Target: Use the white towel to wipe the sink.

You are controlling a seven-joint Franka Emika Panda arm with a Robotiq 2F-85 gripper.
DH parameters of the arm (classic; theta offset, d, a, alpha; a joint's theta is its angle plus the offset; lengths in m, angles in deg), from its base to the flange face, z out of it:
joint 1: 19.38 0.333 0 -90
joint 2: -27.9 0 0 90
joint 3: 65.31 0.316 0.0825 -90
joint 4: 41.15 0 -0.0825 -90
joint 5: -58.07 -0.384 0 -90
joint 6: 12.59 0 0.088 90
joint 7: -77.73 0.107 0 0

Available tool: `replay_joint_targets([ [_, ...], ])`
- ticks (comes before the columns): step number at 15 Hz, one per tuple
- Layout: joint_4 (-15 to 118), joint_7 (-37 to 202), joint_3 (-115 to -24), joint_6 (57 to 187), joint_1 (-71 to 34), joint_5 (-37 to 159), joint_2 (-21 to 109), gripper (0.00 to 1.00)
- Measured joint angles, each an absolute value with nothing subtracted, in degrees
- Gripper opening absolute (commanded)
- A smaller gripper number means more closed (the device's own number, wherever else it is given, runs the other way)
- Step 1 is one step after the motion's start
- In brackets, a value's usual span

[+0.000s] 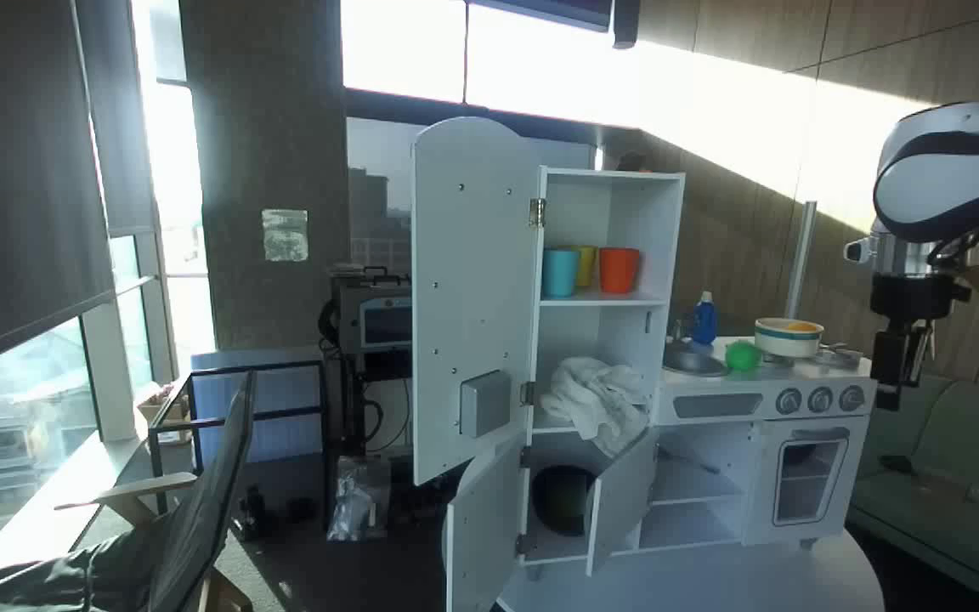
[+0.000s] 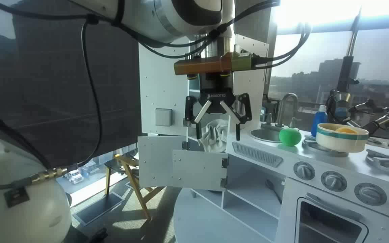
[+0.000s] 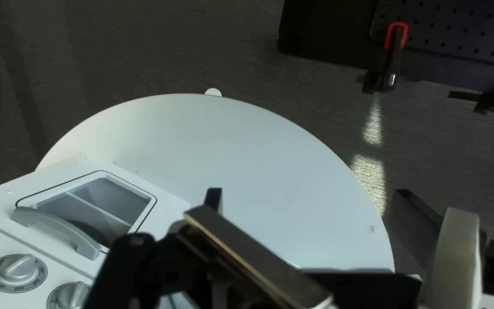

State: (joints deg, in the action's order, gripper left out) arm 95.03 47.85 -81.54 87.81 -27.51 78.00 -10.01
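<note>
A crumpled white towel lies on the middle shelf of the white cabinet, partly hanging over its front edge; it shows in both exterior views. The small grey sink is set in the play kitchen's counter, right of the cabinet, in both exterior views. My gripper is open and empty, with its fingers pointing down. It also shows in an exterior view at the right, apart from the counter. In the wrist view the open fingers have nothing between them; towel and sink are out of that view.
A green ball sits beside the sink, near a blue bottle, a bowl and a curved faucet. A tall door and lower doors stand open. Cups, including an orange one, stand above the towel.
</note>
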Motion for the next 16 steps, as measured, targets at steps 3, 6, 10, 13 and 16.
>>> replay_joint_targets([
  [3, 94.4, 47.85, -81.54, 87.82, -27.52, 78.0, -10.19, 1.0],
  [6, 94.34, 47.85, -81.54, 87.82, -27.52, 78.0, -10.27, 1.0],
  [10, 94.34, 47.85, -81.54, 87.82, -27.52, 78.0, -10.27, 1.0],
  [13, 94.97, 43.63, -81.96, 88.77, -24.64, 76.49, -8.66, 1.0],
  [16, 94.97, 39.39, -81.95, 95.26, -19.64, 73.5, -2.83, 1.0],
])
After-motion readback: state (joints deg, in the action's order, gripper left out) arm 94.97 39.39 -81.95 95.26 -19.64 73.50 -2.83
